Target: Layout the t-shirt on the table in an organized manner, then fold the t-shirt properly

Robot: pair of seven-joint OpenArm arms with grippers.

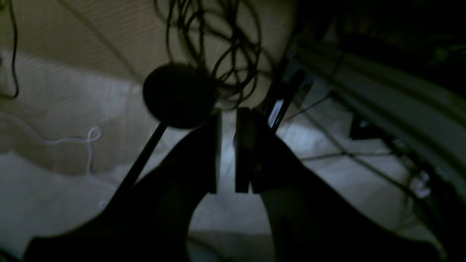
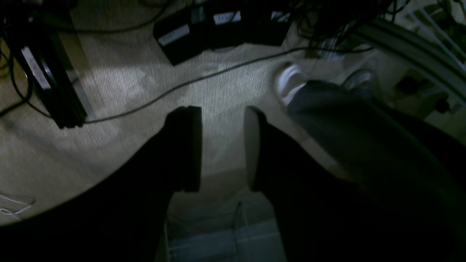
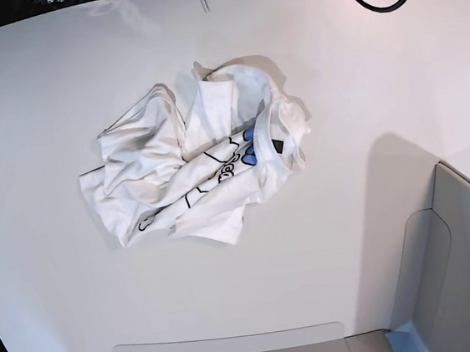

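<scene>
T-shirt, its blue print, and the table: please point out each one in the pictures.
t-shirt (image 3: 166, 162), base view, on the crumpled white cloth left of the middle.
blue print (image 3: 248, 134), base view, on the upper blue shape near the collar.
table (image 3: 392, 67), base view, on bare white top to the right.

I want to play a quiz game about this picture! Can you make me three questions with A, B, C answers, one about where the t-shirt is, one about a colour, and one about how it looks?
1. Where is the t-shirt?
A. Near the middle of the table
B. Hanging off the table's edge
C. On the floor

2. What colour are the filled shapes in its print?
A. Red
B. Blue
C. Green

3. How does the t-shirt lie?
A. Neatly folded
B. Spread flat
C. Crumpled in a heap

Answers:
1. A, white tabletop shows all around it.
2. B, blue patches sit beside the black outlines.
3. C, it is bunched with many creases and overlapping folds.
</scene>
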